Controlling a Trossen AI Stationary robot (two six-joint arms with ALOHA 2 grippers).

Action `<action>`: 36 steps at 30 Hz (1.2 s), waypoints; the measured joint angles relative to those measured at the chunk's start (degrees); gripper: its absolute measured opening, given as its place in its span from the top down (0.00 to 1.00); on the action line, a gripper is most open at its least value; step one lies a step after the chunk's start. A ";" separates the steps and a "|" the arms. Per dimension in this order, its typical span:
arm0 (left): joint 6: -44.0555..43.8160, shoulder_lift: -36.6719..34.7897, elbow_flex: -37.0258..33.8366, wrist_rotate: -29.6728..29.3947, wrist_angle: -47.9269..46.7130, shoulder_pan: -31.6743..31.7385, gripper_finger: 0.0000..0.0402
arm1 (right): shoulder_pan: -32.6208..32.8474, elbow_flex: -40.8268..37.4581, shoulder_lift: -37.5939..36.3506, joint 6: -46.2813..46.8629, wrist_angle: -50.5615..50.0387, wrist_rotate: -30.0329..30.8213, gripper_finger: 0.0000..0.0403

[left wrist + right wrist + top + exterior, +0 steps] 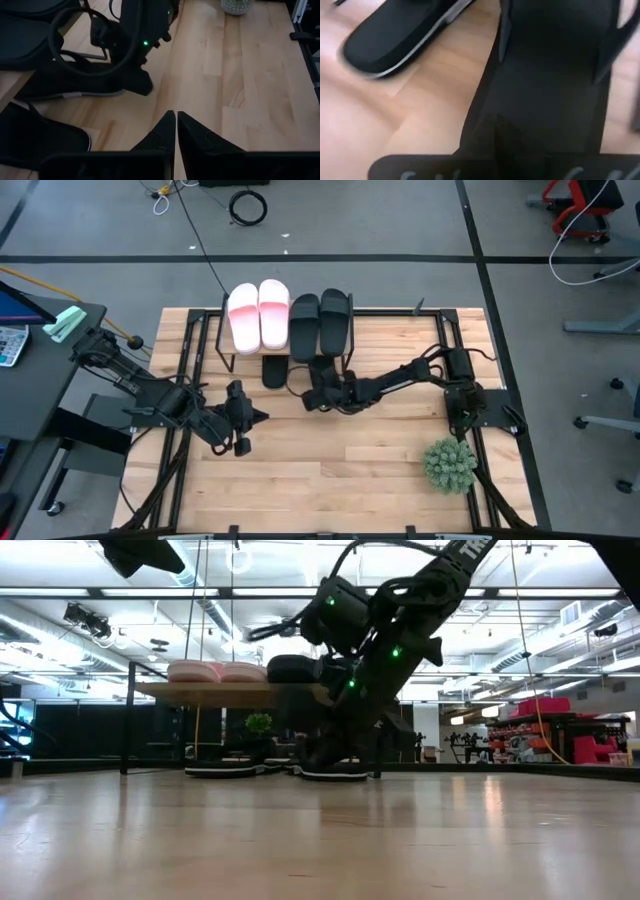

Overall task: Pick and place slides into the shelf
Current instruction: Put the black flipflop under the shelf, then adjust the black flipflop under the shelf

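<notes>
The shelf [222, 340] stands at the table's far edge. Two pale pink slides [258, 315] and two black broad-band slides [320, 320] lie on its top board [230, 690]. One thin black flip-flop [273, 370] lies flat on the table at the shelf's front. The second flip-flop [545, 90] fills the right wrist view, with the first flip-flop [395, 35] beside it. My right gripper [318, 395] is low over the second flip-flop [330, 770]. My left gripper [175, 114] is shut and hovers above bare wood, left of centre [262, 417].
A spiky green plant ball [449, 465] sits near the table's right near corner. Black frame rails run along the table's left and right sides. Bare slatted wood lies between the two arms and toward the near edge [340, 470].
</notes>
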 joint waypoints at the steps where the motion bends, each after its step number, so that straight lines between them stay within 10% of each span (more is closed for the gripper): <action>1: -0.42 0.00 0.00 -0.01 -0.24 0.00 0.94 | -0.31 -0.01 0.03 0.40 -0.15 1.03 1.00; 36: -5.98 0.62 -0.02 -0.04 -0.85 0.00 0.94 | 7.30 -0.10 -4.32 -10.76 3.19 12.45 0.99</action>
